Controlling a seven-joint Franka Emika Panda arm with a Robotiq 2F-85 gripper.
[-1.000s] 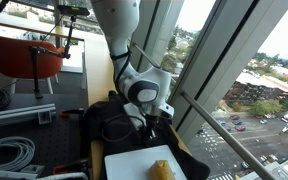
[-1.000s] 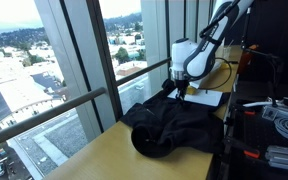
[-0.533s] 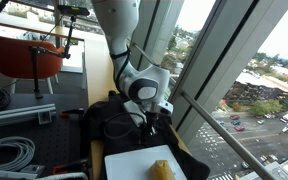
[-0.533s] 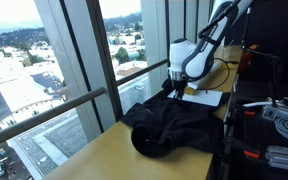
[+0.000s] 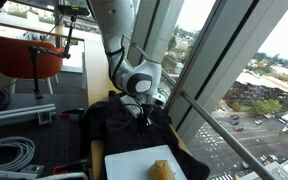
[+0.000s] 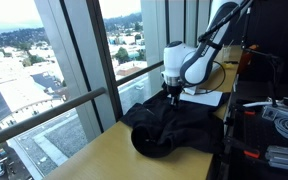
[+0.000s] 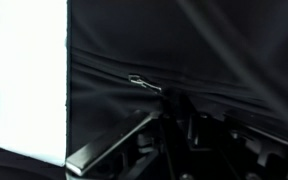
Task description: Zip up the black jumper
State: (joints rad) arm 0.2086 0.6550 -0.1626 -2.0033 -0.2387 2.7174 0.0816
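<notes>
The black jumper (image 5: 109, 122) lies rumpled on the wooden table by the window; it also shows in the other exterior view (image 6: 179, 128). My gripper (image 5: 142, 108) points down onto the jumper's middle, also seen from the far side (image 6: 171, 93). In the wrist view the jumper (image 7: 214, 45) fills most of the frame. A small silver zip pull (image 7: 141, 81) lies on the central seam and runs into my fingertips (image 7: 169, 100). The fingers are drawn together on it.
A white board (image 5: 134, 160) with a yellow object (image 5: 162, 170) lies on the jumper's end, and shows in the other exterior view (image 6: 206, 98) and at the wrist view's left (image 7: 24, 70). Window frame (image 6: 79, 100) runs alongside. Cables (image 5: 4, 150) and an orange chair (image 5: 24, 55) stand behind.
My gripper has moved along the jumper's middle away from the white board, staying low on the fabric. The jumper's bulk has not shifted.
</notes>
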